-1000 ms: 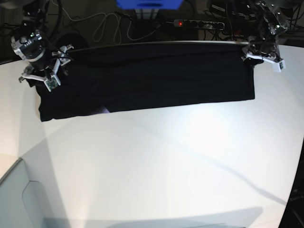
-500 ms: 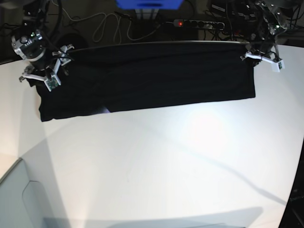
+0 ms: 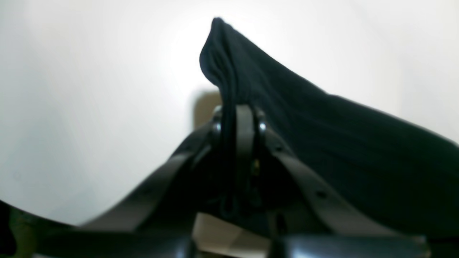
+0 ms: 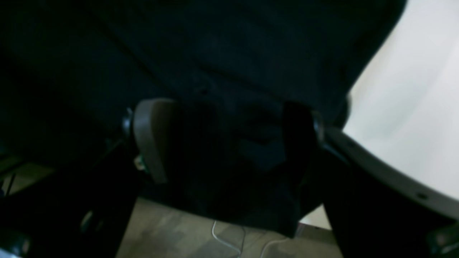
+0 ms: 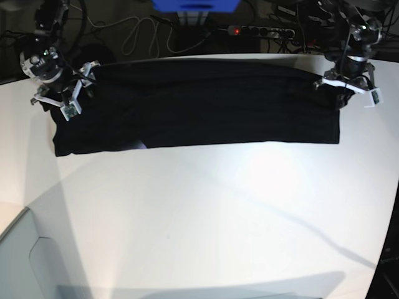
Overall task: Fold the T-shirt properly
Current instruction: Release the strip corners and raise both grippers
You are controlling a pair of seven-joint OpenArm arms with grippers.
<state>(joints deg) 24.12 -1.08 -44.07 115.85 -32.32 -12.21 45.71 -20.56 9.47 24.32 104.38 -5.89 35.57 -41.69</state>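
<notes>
Leftmost in the base view, the right arm's white-and-black gripper (image 5: 57,99) sits over the far left corner of the large black short-sleeved cloth T-shirt (image 5: 199,103). In the right wrist view the two fingers (image 4: 152,139) stand wide apart, with the dark cloth lying beyond them; the jaws are open and empty.

Moving right, the T-shirt lies as a long horizontal band across the far part of the smooth white worktop (image 5: 206,218), its upper edge along the worktop's far edge. Only plain black cloth shows. A small pale patch peeks out at the lower edge near the left end. The near part of the worktop shows bright glare and long shadows.

Beyond the far edge, a black power strip with a red light (image 5: 259,30) and loose pale cables (image 5: 134,34) lie on the dark floor.

At the right end, the left arm's gripper (image 5: 344,92) is at the T-shirt's far right corner. In the left wrist view the jaws are clenched together on a fold of the black fabric (image 3: 322,143), which rises to a peak above the fingertips (image 3: 244,118) and drapes away to the right.
</notes>
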